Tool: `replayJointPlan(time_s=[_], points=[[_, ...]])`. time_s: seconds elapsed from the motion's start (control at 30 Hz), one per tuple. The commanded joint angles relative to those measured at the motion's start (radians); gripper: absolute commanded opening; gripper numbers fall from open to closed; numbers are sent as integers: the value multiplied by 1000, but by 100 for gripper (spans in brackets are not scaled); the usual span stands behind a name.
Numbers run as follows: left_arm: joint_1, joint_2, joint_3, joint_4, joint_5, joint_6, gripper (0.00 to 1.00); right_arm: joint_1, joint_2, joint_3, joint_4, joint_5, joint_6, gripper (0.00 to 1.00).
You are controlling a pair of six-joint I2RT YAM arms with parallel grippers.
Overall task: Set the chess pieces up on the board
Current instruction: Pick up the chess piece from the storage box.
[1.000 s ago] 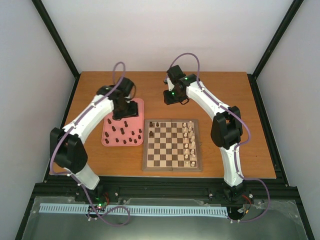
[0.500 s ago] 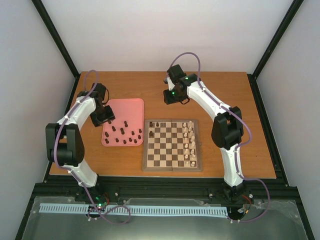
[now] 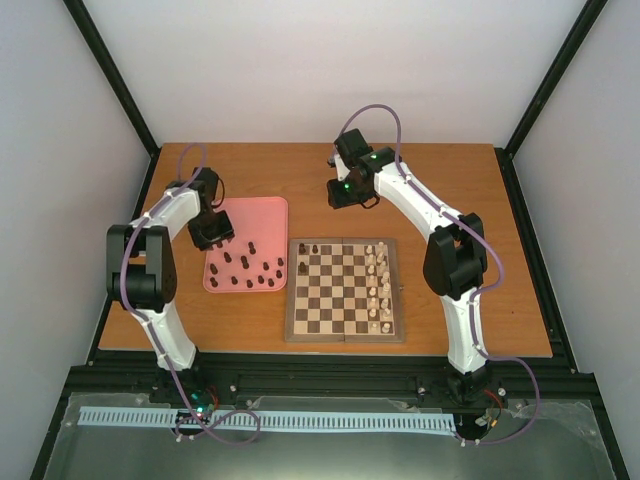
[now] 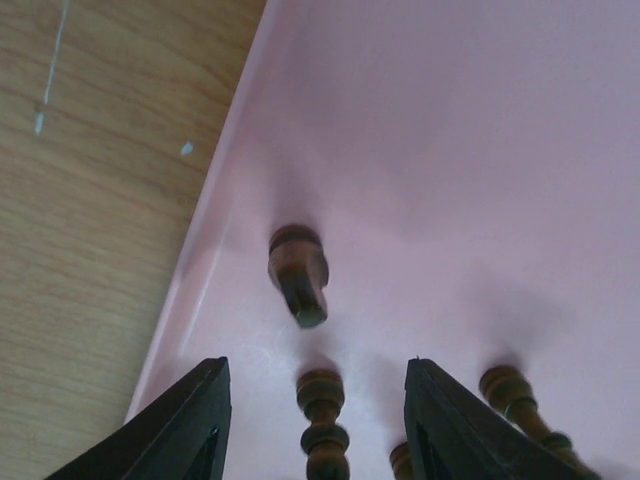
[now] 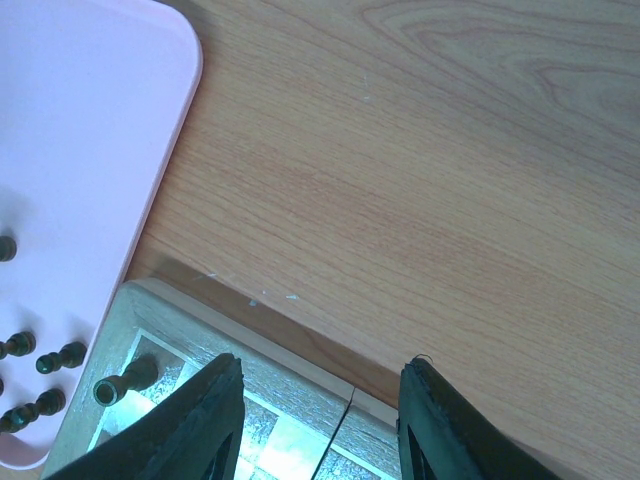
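The left gripper (image 3: 212, 232) is hanging low over the far left part of the pink tray (image 3: 265, 215), with its jaws standing partly apart and clamping nothing. In the left wrist view, its two black fingers (image 4: 190, 430) are flanking one small turned piece (image 4: 322, 432) that is standing on the tray floor. Pink is showing on both sides of it, so neither finger is touching it. A second piece (image 4: 298, 272) is standing just beyond the fingertips, close to the tray's left rim, and a third (image 4: 515, 400) is showing beside the right finger.

Most of the dark brown chess pieces (image 3: 250, 268) are sitting scattered over the near half of the tray. Three more (image 3: 303, 247) are standing on the far left corner squares of the chessboard (image 3: 345, 337). The board is lying on the wooden worktop (image 3: 450, 200) just to the right of the tray. Cream-white pieces (image 3: 378, 285) are filling two rows along the board's right side.

The right gripper (image 3: 350, 195) is hovering above bare worktop just beyond the board's far edge, with its jaws standing moderately apart and nothing between them. In the right wrist view, they are framing the board's light wooden border, with the tray's corner showing off to the left.
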Motion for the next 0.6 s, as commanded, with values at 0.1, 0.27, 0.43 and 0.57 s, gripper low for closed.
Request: replayJointPlan(time_s=[0.1, 0.27, 0.43, 0.57], points=[[18, 55, 92, 32, -14, 4, 47, -9, -15, 13, -16, 2, -17, 44], [24, 86, 112, 27, -18, 11, 46, -9, 4, 46, -31, 3, -23, 44], [37, 94, 104, 35, -25, 15, 43, -9, 9, 46, -32, 4, -24, 44], [40, 99, 101, 42, -26, 19, 40, -9, 16, 46, -32, -3, -22, 44]])
